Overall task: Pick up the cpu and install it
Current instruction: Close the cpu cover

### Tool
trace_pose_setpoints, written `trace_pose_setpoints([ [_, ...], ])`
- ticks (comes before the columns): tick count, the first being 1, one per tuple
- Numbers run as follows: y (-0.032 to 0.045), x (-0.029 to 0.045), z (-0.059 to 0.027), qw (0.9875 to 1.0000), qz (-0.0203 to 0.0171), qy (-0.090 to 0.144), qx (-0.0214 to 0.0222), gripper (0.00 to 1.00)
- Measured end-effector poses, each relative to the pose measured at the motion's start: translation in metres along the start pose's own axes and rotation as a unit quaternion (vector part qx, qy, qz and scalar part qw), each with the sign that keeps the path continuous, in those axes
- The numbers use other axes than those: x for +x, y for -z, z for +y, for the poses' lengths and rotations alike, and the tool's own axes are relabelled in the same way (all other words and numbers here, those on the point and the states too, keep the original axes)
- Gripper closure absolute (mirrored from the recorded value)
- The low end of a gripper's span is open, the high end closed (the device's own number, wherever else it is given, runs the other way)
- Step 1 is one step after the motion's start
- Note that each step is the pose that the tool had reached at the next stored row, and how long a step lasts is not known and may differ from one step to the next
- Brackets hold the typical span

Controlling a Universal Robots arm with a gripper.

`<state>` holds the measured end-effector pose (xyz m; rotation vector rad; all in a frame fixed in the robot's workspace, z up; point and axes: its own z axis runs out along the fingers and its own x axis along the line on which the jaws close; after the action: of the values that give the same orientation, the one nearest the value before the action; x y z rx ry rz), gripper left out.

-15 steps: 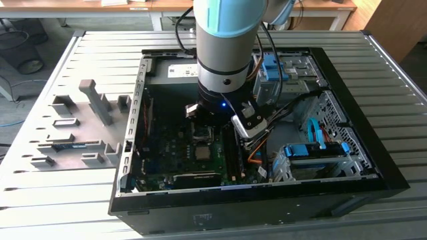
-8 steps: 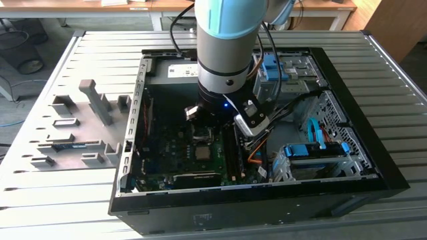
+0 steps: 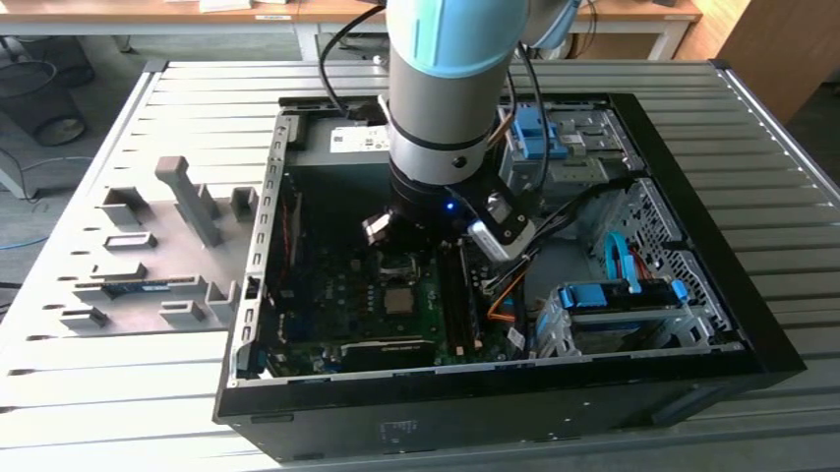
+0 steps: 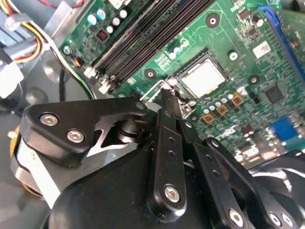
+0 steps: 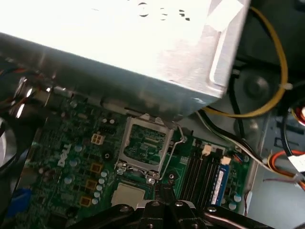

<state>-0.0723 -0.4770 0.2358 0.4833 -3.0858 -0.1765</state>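
I've got the arm (image 3: 453, 98) reaching down into the open case (image 3: 630, 108), which lies open side up on the slatted table (image 3: 171, 98). Gripper (image 4: 164, 95) fingers look pressed together. The tip sits just beside the end of the wire lever (image 5: 174, 152); can't tell if it touches. The cpu (image 4: 202, 78) is in the socket on the motherboard (image 4: 228, 28), flat, pale metal face up, apart from the fingers. It's square, so no real long axis; its edges run parallel to the socket sides and to the memory slots (image 4: 138, 47). In the first wrist view the load plate (image 5: 145, 143) stands hinged open between the cpu and the metal power supply box (image 5: 143, 71), and the box's edge hangs close over the plate's free end. Room to move: the memory slots flank the socket on one side, just past the lever, and small components (image 4: 222, 110) crowd another side. In the exterior view the case wall runs along the exterior view's left of the board. The drive cage (image 3: 617, 300) and loose cables (image 3: 502, 307) are on the exterior view's right, close to the wrist. Straight above the socket, the arm itself takes the space. A grey parts fixture (image 3: 145, 256) sits on the table outside the case, on the exterior view's left, well apart.
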Motion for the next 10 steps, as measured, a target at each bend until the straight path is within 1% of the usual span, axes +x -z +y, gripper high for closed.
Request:
trace_pose_setpoints([
  [2, 0.0000, 0.0000, 0.0000, 0.9999, 0.0015, 0.013, -0.0001, 0.90],
  [5, -0.0001, 0.0000, 0.0000, 0.9994, 0.0037, 0.033, -0.0002, 0.90],
  [7, -0.0001, 0.0000, 0.0000, 0.9990, 0.0052, 0.046, -0.0002, 0.90],
  [8, -0.0001, 0.0000, 0.0000, 0.9985, 0.0062, 0.055, -0.0003, 0.90],
  [10, -0.0002, 0.0000, 0.0000, 0.9978, 0.0074, 0.065, -0.0003, 0.90],
])
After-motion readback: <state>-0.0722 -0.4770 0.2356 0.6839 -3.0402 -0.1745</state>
